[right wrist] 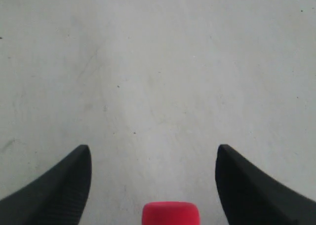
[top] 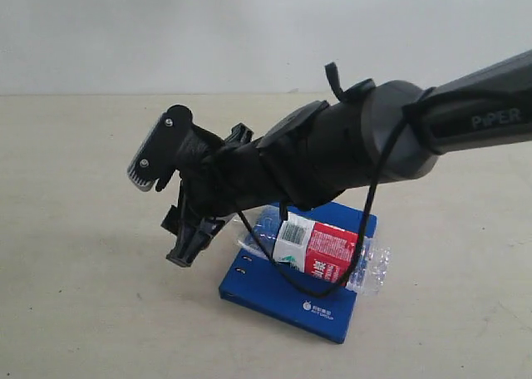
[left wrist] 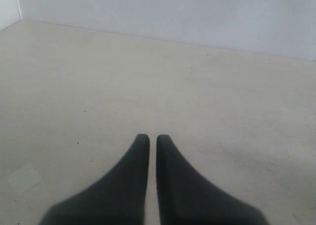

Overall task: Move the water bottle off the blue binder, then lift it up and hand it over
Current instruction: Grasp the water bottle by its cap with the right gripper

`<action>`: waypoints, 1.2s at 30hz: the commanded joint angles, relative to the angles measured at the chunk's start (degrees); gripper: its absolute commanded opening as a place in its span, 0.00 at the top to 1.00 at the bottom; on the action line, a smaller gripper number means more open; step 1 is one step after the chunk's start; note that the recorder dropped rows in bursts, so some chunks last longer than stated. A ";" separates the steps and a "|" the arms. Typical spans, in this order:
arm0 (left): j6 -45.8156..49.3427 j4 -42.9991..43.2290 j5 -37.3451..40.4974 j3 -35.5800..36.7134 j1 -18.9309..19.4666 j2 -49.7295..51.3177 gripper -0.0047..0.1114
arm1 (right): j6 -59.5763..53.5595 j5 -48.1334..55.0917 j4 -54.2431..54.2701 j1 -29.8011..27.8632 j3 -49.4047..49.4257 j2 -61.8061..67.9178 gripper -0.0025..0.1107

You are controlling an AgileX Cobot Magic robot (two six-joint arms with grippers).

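The water bottle (top: 328, 250) lies flat on the blue binder (top: 270, 292), the right gripper (right wrist: 153, 153) gaping wide and empty at its nine o'clock, the left gripper (left wrist: 153, 138) nearly closed on nothing.

Right tool (right wrist: 153, 147) agape, left tool (left wrist: 152, 137) pinched

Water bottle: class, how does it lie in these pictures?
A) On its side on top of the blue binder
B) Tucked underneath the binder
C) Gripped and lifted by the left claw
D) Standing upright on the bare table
A: in the exterior view the water bottle lies on its side across the blue binder, and the right claw stands open, not closed on it.
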 commanded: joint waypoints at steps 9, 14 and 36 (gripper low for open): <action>0.28 0.00 -0.41 0.19 -0.40 -0.16 0.91 | 8.06 -3.73 0.17 0.09 -0.53 1.11 0.41; 0.28 0.00 -0.41 0.19 -0.40 -0.16 0.91 | 7.75 -4.78 -0.25 0.09 -0.53 1.47 0.41; 0.28 0.00 -0.41 0.19 -0.40 -0.16 0.91 | 5.11 -16.81 3.04 -0.02 -0.53 1.88 0.97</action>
